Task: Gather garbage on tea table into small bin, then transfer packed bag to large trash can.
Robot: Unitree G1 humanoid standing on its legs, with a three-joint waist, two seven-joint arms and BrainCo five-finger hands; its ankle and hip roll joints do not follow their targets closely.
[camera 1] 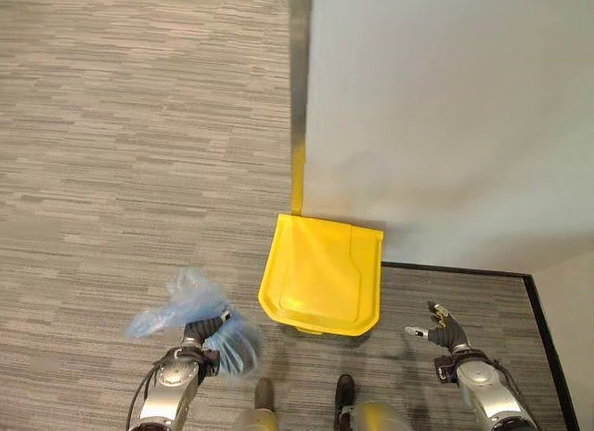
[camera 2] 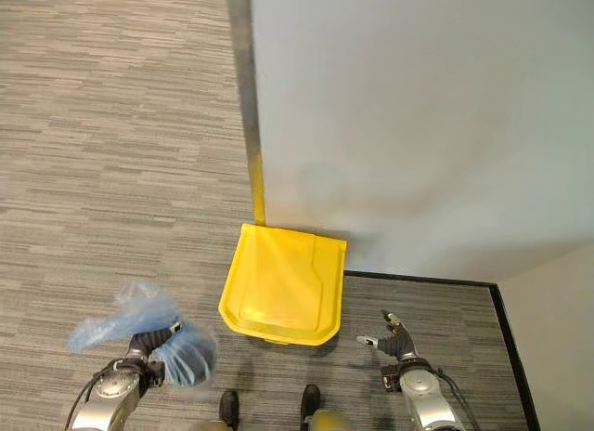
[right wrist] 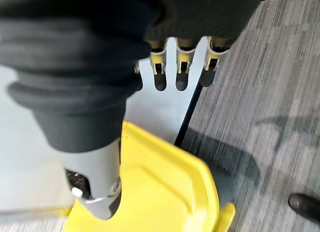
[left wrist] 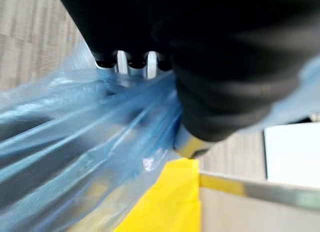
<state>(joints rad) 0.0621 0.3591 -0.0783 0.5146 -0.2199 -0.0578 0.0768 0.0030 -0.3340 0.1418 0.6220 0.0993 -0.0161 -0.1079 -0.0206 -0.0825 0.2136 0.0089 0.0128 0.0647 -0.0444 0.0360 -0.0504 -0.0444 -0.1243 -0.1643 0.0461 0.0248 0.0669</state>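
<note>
A yellow lidded trash can stands on the carpet against a pale wall, its lid down. To its left my left hand is shut on a crumpled translucent blue plastic bag, which bulges out above and beside the fist. The left wrist view shows the blue bag bunched under my curled fingers, with the yellow can just past it. My right hand hovers to the right of the can, fingers straight and spread, holding nothing. In the right wrist view the can's lid lies below the right hand's fingers.
The pale wall rises behind the can, with a metal corner strip and a yellow band near its base. A black baseboard borders the carpet at the right. Open grey carpet stretches to the left.
</note>
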